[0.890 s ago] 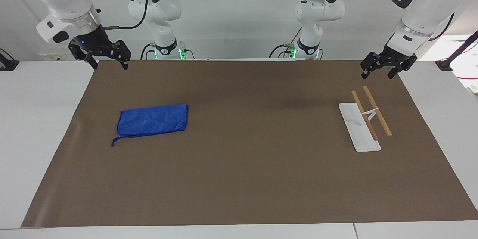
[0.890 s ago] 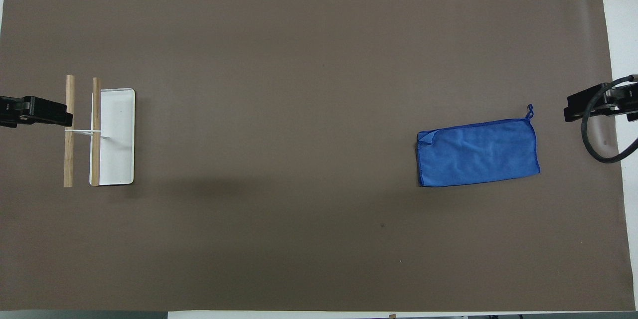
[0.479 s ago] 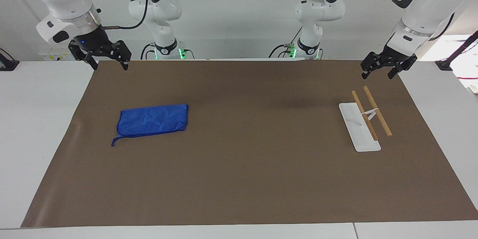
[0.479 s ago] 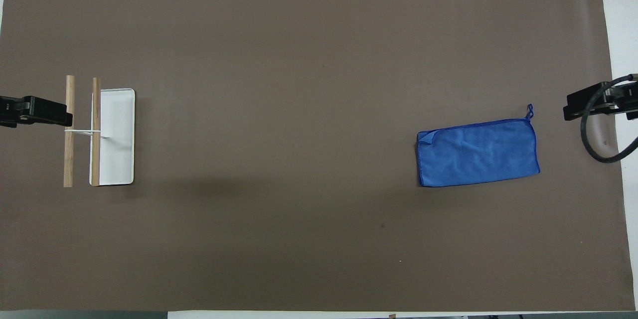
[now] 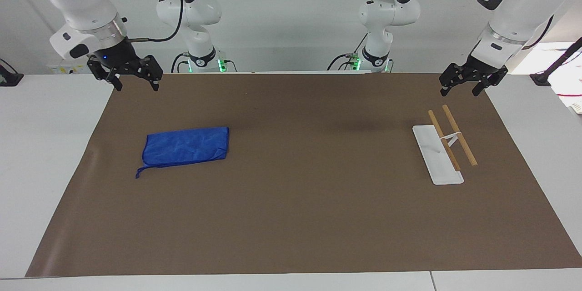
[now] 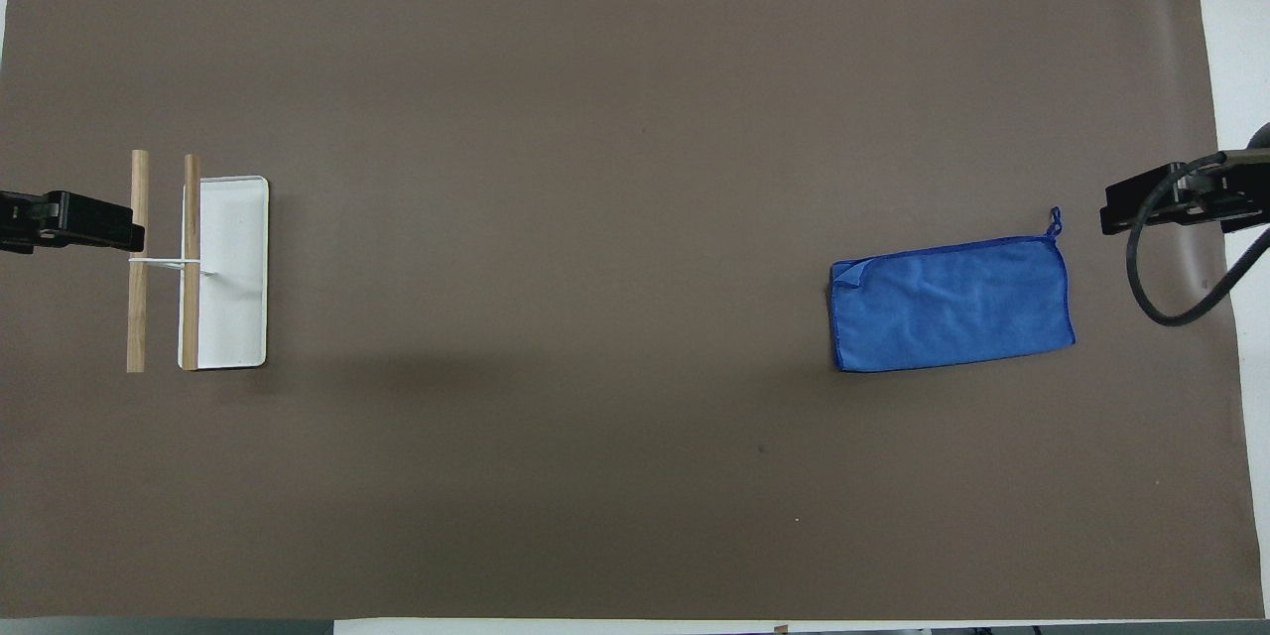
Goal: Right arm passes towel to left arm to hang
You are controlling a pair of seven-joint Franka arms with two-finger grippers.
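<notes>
The blue towel [image 5: 186,149] lies folded flat on the brown mat toward the right arm's end of the table, its cord loop [image 5: 142,172] at the corner farthest from the robots; it also shows in the overhead view [image 6: 951,302]. My right gripper [image 5: 135,84] is open and empty, up in the air over the mat's right end, apart from the towel; it shows in the overhead view [image 6: 1141,205]. My left gripper [image 5: 459,90] is open and empty, waiting in the air over the mat's left end near the rack; only its tip [image 6: 104,223] shows in the overhead view.
A white-based rack [image 5: 437,154] with two wooden rails [image 5: 459,141] stands on the brown mat [image 5: 300,218] toward the left arm's end of the table; it also shows in the overhead view [image 6: 233,273]. A black cable [image 6: 1171,308] hangs by the right gripper.
My right gripper has moved a little lower and toward the towel. The left arm, towel and rack have not moved.
</notes>
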